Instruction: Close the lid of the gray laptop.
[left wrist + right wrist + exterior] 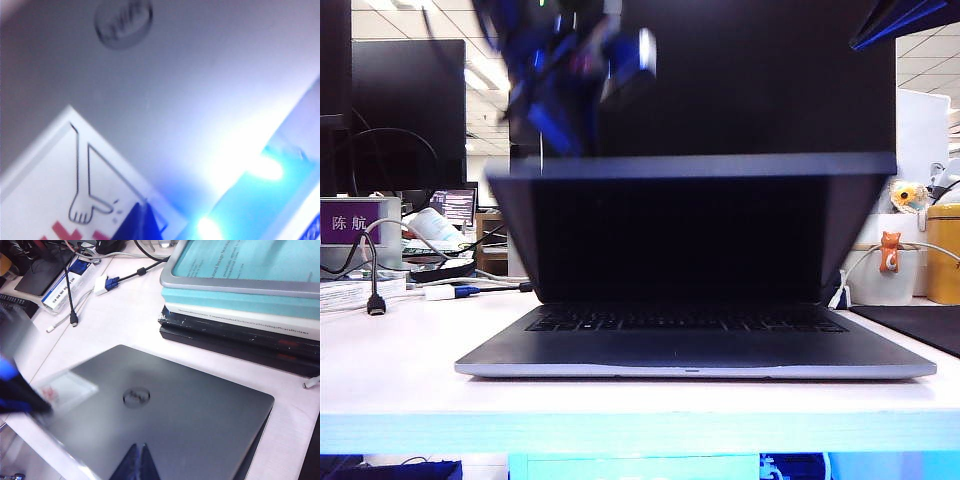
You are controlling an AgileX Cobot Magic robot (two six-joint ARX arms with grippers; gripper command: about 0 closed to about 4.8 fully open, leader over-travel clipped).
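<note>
The gray laptop (690, 352) sits open on the white table, keyboard facing the exterior camera. Its lid (690, 166) leans forward over the keyboard, partly lowered, with the black screen (680, 240) in shadow. My left gripper (563, 125) is a blue blur just above the lid's top edge. In the left wrist view the left gripper (142, 221) lies shut, close against the lid's outer face (200, 100), beside the white-and-red sticker (60, 180) and below the round logo (123, 24). My right gripper (141, 447) hovers shut above the lid (190, 415), high up and off toward its right side.
A stack of books (240, 320) lies behind the laptop. Cables (70, 295) and a white box (67, 285) lie to one side. A large black monitor (760, 80) stands behind, and a yellow tin (944, 255) and small figurine (890, 252) sit at the right.
</note>
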